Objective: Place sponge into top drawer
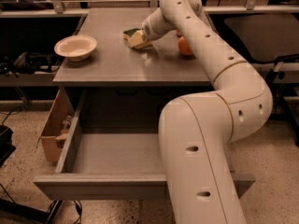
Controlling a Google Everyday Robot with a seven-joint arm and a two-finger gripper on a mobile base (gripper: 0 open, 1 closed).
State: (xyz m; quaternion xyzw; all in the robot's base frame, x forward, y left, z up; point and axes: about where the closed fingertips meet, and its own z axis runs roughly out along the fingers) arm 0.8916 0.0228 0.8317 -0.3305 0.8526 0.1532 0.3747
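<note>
The sponge (135, 38), dark green on top with yellow foam below, is at the back middle of the grey cabinet top (117, 66), tilted. My gripper (142, 35) is at the end of the arm that reaches over from the right. It is shut on the sponge, just above the surface, and the wrist hides most of it. The top drawer (117, 186) stands pulled out wide below the cabinet top. Its inside shows bare, and my arm's lower body covers its right part.
An orange (184, 46) lies right of the sponge, partly behind my arm. A white bowl (75, 47) sits on the cabinet top's left side. An open cardboard box (52, 129) stands on the floor against the drawer's left wall. Dark shelves flank the cabinet.
</note>
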